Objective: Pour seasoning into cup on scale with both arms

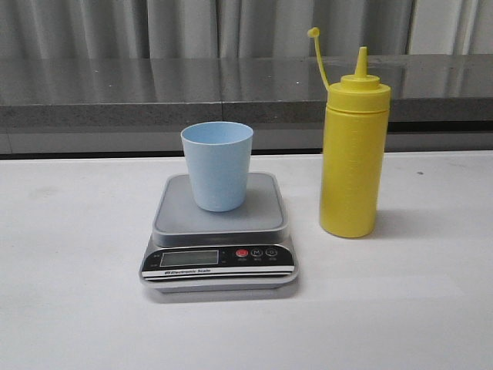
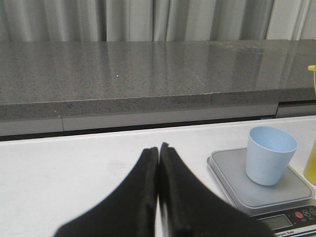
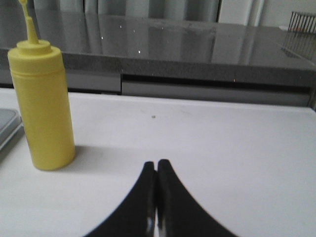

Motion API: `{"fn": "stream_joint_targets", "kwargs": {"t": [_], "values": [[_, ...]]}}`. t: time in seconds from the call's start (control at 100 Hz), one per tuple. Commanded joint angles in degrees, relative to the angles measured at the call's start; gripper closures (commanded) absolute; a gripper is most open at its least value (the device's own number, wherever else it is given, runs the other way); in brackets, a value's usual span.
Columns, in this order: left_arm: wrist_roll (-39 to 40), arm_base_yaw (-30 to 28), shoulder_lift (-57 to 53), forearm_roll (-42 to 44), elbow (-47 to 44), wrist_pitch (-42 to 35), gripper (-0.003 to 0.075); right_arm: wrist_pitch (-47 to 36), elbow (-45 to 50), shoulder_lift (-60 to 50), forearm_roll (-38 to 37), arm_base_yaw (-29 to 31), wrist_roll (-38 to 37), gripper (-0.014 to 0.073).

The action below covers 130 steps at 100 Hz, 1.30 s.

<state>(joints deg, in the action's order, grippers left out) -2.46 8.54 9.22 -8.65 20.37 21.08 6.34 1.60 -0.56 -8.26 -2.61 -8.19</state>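
Note:
The light blue cup [image 1: 217, 164] stands upright on the silver-grey platform of the scale [image 1: 262, 212] at the table's middle. The yellow seasoning bottle [image 1: 353, 158] stands upright on the table just right of the scale, its small cap hanging off on its strap. No arm shows in the front view. My left gripper [image 2: 158, 147] is shut and empty, left of the scale [image 2: 232, 177] and cup [image 2: 269, 154]. My right gripper [image 3: 156, 162] is shut and empty over bare table, right of the bottle [image 3: 42, 106].
A grey stone ledge [image 1: 115, 96] runs along the back of the white table [image 1: 69, 293], with curtains behind it. A wire rack [image 3: 301, 20] sits on the ledge far right in the right wrist view.

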Motion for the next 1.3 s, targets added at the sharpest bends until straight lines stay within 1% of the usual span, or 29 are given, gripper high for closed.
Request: {"fn": "stream_joint_targets", "kwargs": {"t": [0.0, 0.11, 0.22, 0.29, 0.39, 0.46, 0.53, 0.63, 0.76, 0.93, 0.98, 1.22, 1.27, 1.29], "values": [[0.18, -0.11, 0.58, -0.14, 1.55, -4.67, 0.0738, -8.68, -0.06, -0.91, -0.98, 0.25, 0.32, 0.0713], [0.18, -0.11, 0.58, -0.14, 1.55, -4.67, 0.0738, -9.82, -1.84, 0.11, -0.55, 0.20, 0.27, 0.0713], [0.18, -0.11, 0.58, -0.14, 1.55, -4.67, 0.0738, -9.68, -5.41, 3.70, 2.56, -0.09, -2.26, 0.0713], [0.18, -0.11, 0.58, -0.14, 1.55, -4.67, 0.0738, -7.22, -8.91, 7.57, 2.81, -0.50, -2.31, 0.0713], [0.18, -0.11, 0.58, -0.14, 1.55, -4.67, 0.0738, -0.63, -15.20, 13.93, 2.85, -1.53, -2.31, 0.0713], [0.18, -0.11, 0.58, -0.14, 1.55, -4.67, 0.0738, 2.51, -19.25, 19.34, 2.66, -2.60, -2.20, 0.0713], [0.18, -0.11, 0.58, -0.14, 1.55, -4.67, 0.0738, 4.07, -22.80, 23.70, 2.36, -3.53, -2.20, 0.0713], [0.18, -0.11, 0.58, -0.14, 1.55, -4.67, 0.0738, 4.02, -26.70, 30.35, 2.36, -5.08, -2.20, 0.0713], [0.18, -0.11, 0.58, -0.14, 1.55, -4.67, 0.0738, 0.60, -29.95, 37.16, 2.36, -6.74, -2.20, 0.0713], [0.18, -0.11, 0.58, -0.14, 1.55, -4.67, 0.0738, -10.56, -30.56, 43.68, 2.36, -7.73, -2.20, 0.0713], [0.18, -0.11, 0.58, -0.14, 1.55, -4.67, 0.0738, -12.51, -30.56, 45.06, 2.36, -8.04, -2.20, 0.0713], [0.18, -0.11, 0.58, -0.14, 1.55, -4.67, 0.0738, -13.39, -30.56, 49.67, 2.33, -9.23, -2.20, 0.0711], [0.18, -0.11, 0.58, -0.14, 1.55, -4.67, 0.0738, -13.39, -30.56, 50.61, 2.29, -9.58, -2.20, 0.0689], [0.18, -0.11, 0.58, -0.14, 1.55, -4.67, 0.0738, -13.33, -30.56, 51.00, 2.29, -9.72, -2.20, 0.0668]]}}
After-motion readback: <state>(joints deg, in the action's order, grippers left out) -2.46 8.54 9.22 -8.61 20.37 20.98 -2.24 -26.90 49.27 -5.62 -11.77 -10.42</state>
